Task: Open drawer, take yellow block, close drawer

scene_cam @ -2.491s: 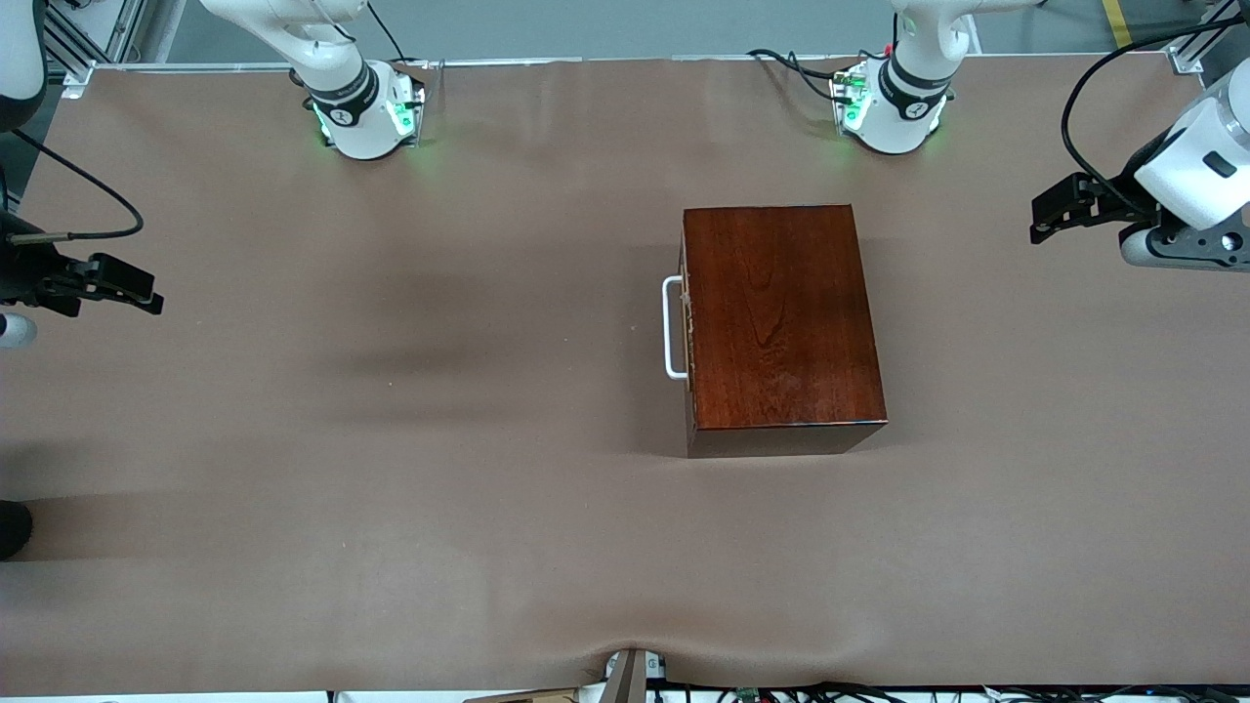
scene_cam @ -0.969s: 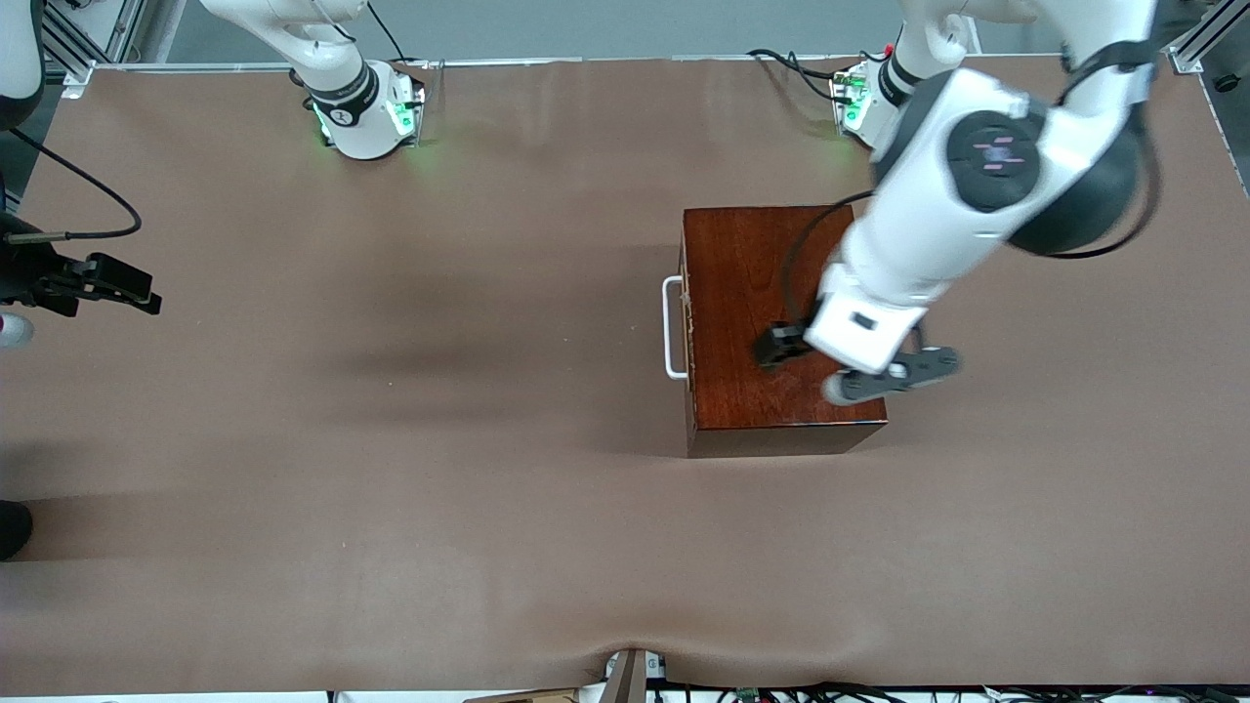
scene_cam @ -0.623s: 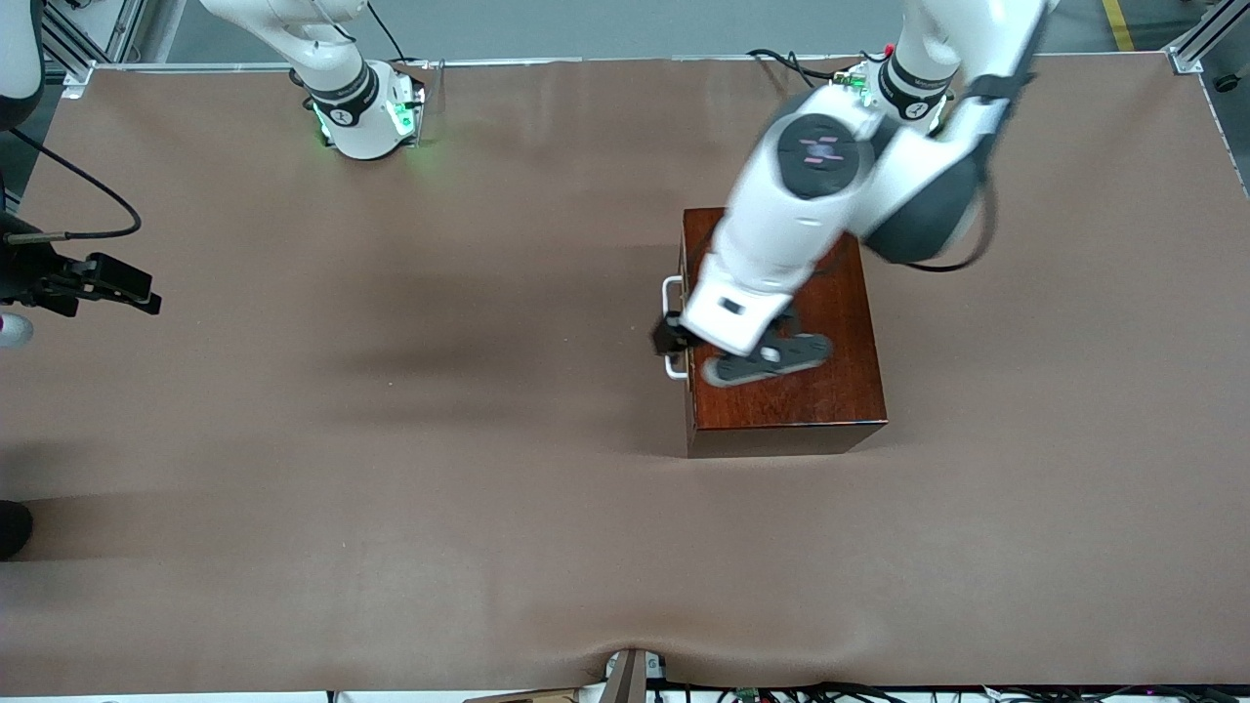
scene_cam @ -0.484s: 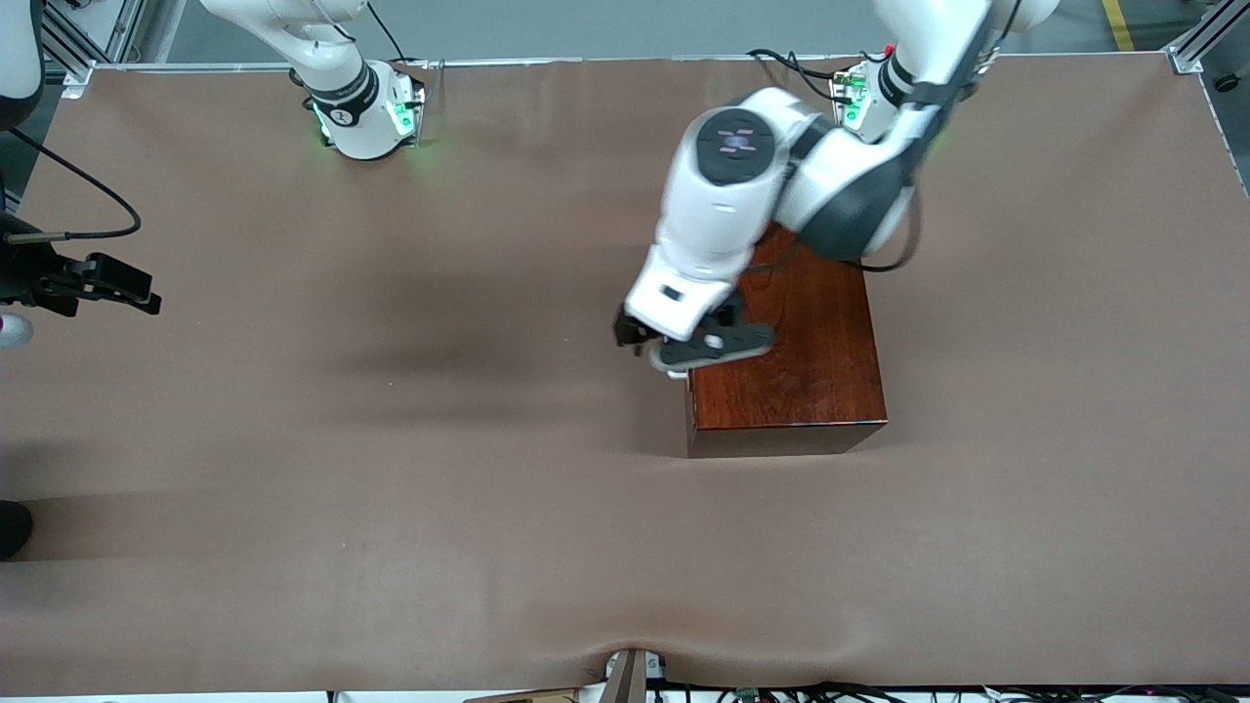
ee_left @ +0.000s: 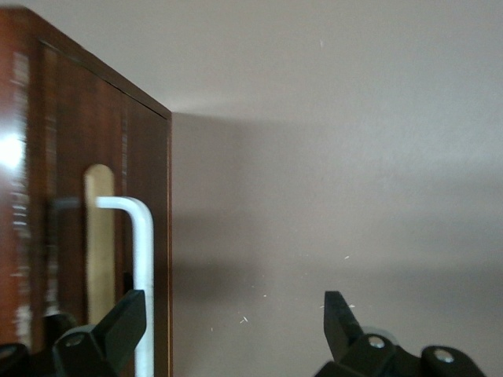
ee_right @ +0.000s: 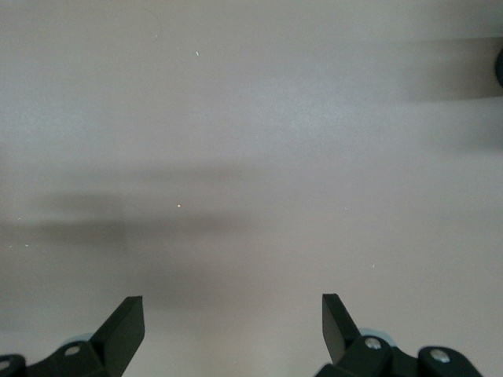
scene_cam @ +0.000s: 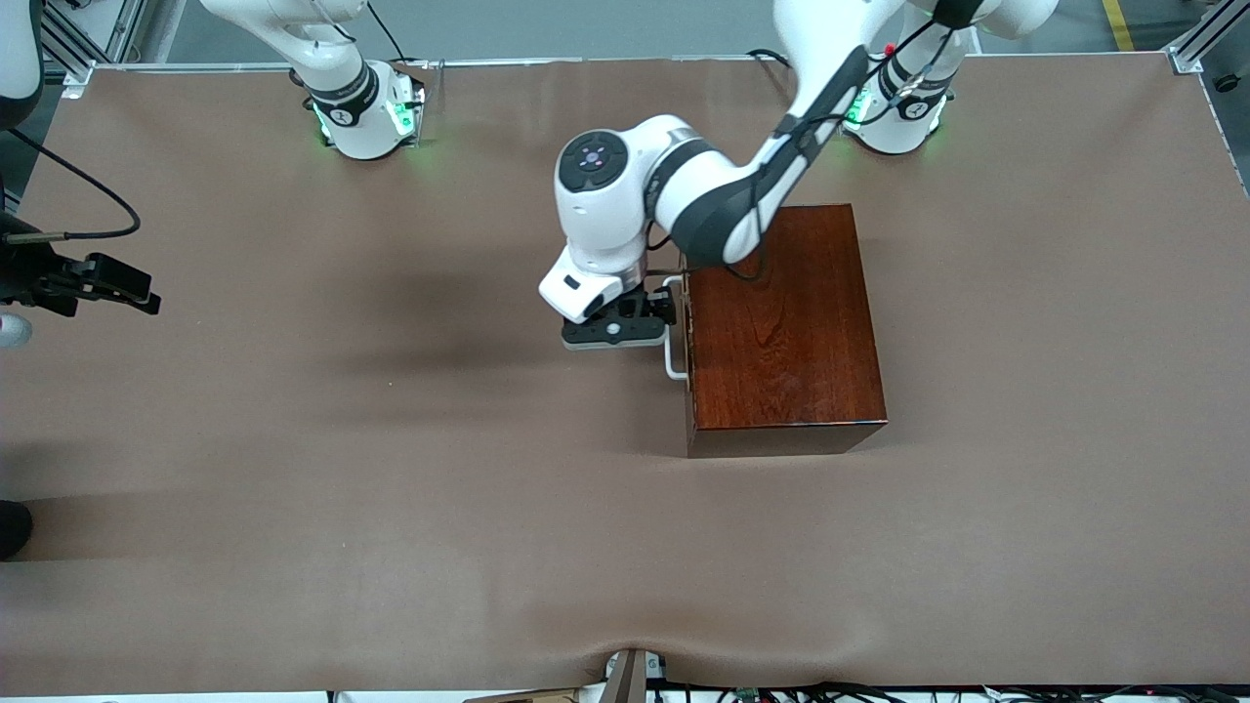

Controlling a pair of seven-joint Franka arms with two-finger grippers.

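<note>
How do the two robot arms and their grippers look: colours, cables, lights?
Both arms are glossy white with dark grey joints. The left arm carries a black cable along its side and a round cap with pink marks. Green lights glow at both bases. The left gripper and right gripper have black wedge-shaped fingers.

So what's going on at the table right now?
The left arm has reached across the wooden box and its left gripper, fingers open, is beside the white handle of the drawer. One finger is next to the handle bar, but nothing is gripped. The drawer is shut, so no yellow block shows. The right gripper waits open over bare table at the right arm's end.
</note>
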